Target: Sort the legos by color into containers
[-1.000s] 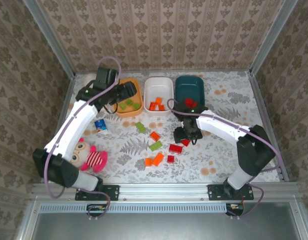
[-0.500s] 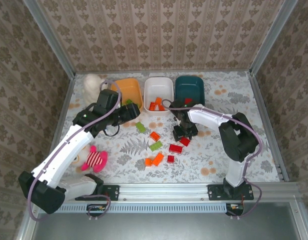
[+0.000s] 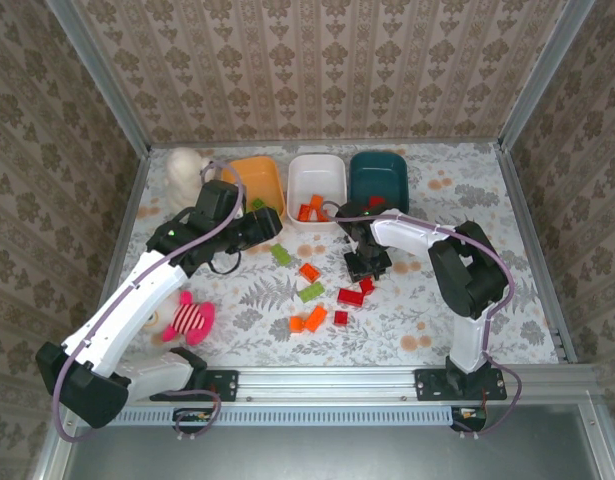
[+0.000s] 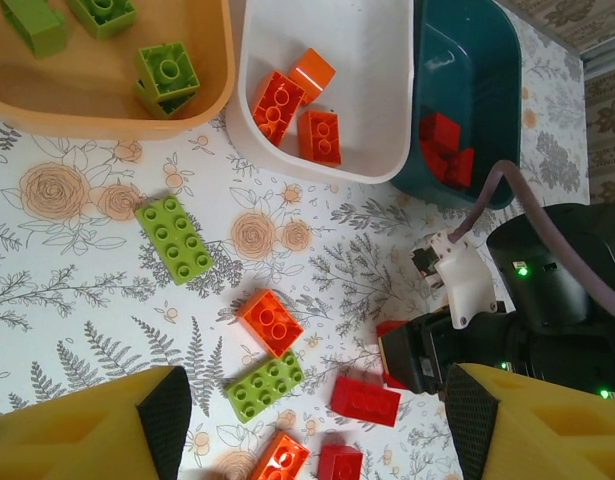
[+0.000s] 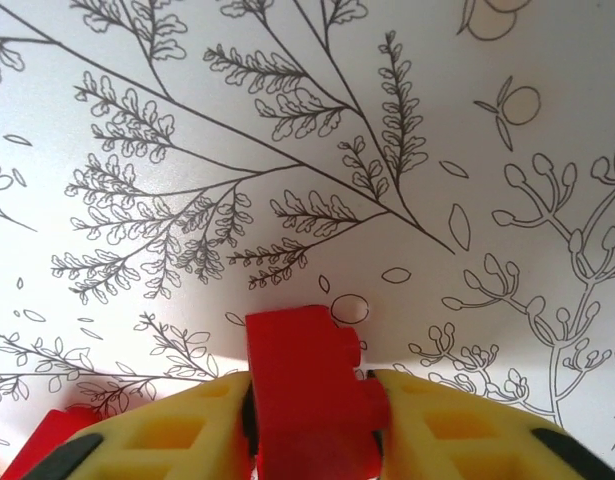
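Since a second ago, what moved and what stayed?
The left arm pulled back from over the orange bin, left fingers open above the loose bricks. The right arm folded its elbow inward; right fingers came down and shut on a red brick. Bins and loose bricks stayed put.

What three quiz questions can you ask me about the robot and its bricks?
1. True or false: the right gripper holds a red brick.
2. Pick one: what colour are the bricks in the white bin? A green, B orange, C red.
3. Fill the gap: the orange bin holds ___ bricks.

Key: 1 true; 2 B; 3 green.
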Tool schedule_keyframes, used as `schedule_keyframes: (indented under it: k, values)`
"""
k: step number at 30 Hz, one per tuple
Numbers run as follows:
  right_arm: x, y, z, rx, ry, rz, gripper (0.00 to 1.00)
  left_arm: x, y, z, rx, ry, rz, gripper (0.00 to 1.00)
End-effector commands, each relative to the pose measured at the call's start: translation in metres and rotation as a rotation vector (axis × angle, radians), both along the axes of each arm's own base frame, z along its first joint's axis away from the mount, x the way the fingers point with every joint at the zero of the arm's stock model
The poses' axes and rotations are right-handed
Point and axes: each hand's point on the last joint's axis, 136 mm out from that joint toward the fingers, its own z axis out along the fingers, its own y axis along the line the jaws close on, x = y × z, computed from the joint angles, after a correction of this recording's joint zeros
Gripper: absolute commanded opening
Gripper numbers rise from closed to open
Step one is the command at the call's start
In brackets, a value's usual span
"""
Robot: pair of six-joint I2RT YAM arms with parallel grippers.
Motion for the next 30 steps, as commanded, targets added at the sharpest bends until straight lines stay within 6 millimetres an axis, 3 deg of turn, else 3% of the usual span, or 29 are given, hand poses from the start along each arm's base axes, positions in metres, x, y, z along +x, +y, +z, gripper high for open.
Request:
schedule_keyframes:
  k: [1,6,11,15,18,23,30]
  values:
    - [0.006,-0.002,0.002,-0.008,-0.02,0.001,0.3,0.002,-0.003,0.002,-0.006,-0.012,0.008,0.71]
    - [0.019,-0.007,0.027,-0.014,-0.097,-0.016,0.23,0.002,-0.01,0.0,-0.006,-0.01,-0.011,0.71]
    - [0.051,-0.017,0.096,0.029,-0.267,-0.095,0.21,-0.002,-0.029,-0.006,-0.011,-0.01,-0.075,0.71]
    - [0.09,-0.023,0.134,0.114,-0.38,-0.174,0.22,-0.004,-0.042,-0.012,-0.026,-0.009,-0.101,0.71]
    - [0.131,-0.026,0.138,0.176,-0.423,-0.239,0.22,-0.004,-0.049,-0.014,-0.028,-0.013,-0.117,0.71]
    - [0.204,-0.038,0.123,0.235,-0.457,-0.369,0.2,-0.004,-0.055,-0.012,-0.04,-0.021,-0.132,0.71]
    - [0.267,-0.047,0.081,0.297,-0.426,-0.484,0.2,-0.013,-0.057,-0.012,-0.039,-0.034,-0.172,0.72]
